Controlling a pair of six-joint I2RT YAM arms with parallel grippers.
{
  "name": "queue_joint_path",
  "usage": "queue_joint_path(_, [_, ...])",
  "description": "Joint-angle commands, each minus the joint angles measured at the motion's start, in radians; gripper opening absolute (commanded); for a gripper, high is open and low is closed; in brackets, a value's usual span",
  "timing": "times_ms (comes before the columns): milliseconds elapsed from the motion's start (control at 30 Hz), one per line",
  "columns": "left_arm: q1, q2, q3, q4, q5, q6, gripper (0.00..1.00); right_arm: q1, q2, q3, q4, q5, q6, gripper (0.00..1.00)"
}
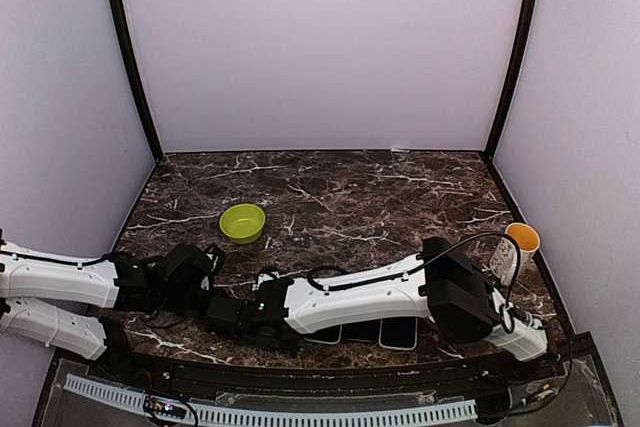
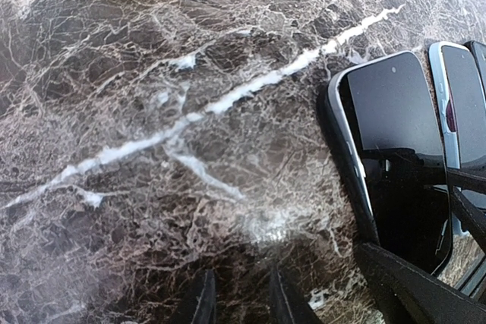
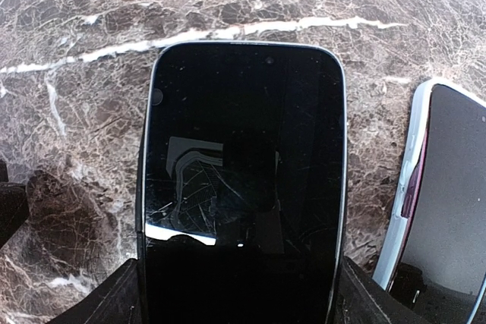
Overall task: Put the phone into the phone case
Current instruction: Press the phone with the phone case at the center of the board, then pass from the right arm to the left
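A black phone [image 3: 243, 172] lies face up on the marble table, screen dark and scratched. A thin silver-grey edge runs round the phone [image 2: 391, 123]. My right gripper [image 3: 239, 290] straddles the phone's near end, one finger [image 3: 114, 297] against each long side, shut on it. My left gripper [image 2: 241, 286] hovers low over bare marble to the left of the phone. Its jaws stand a narrow gap apart with nothing between them. From above, the phone is mostly hidden under the right forearm [image 1: 350, 302].
A second phone in a white case [image 3: 448, 210] lies just right of the black one, also seen as the white-cased phone [image 2: 459, 104]. A green bowl [image 1: 242, 223] sits mid-table and an orange-and-white cup [image 1: 520, 243] at the right edge. Walls enclose the table.
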Motion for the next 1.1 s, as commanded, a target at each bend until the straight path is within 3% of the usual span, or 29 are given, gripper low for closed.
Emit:
queue_joint_path(0, [0.008,-0.02,0.039,-0.016,0.012,0.025,0.24,-0.001,-0.009,-0.038,0.01,-0.032,-0.021,0.45])
queue_joint_path(200, [0.008,-0.044,0.054,0.006,0.065,0.066,0.32,0.019,-0.132,-0.145,0.184,0.061,-0.151,0.22])
queue_joint_path(433, [0.007,-0.122,0.148,0.009,0.204,0.116,0.61,0.064,-0.387,-0.44,0.581,0.296,-0.37,0.22])
queue_joint_path(567, [0.007,-0.233,0.134,0.11,0.279,0.091,0.69,0.08,-0.503,-0.579,0.723,0.398,-0.434,0.21])
queue_joint_path(867, [0.006,-0.369,0.085,0.337,0.329,0.022,0.75,0.129,-0.553,-0.596,0.856,0.514,-0.614,0.2])
queue_joint_path(1067, [0.006,-0.355,0.1,0.362,0.309,0.009,0.64,0.158,-0.558,-0.588,0.982,0.539,-0.753,0.2])
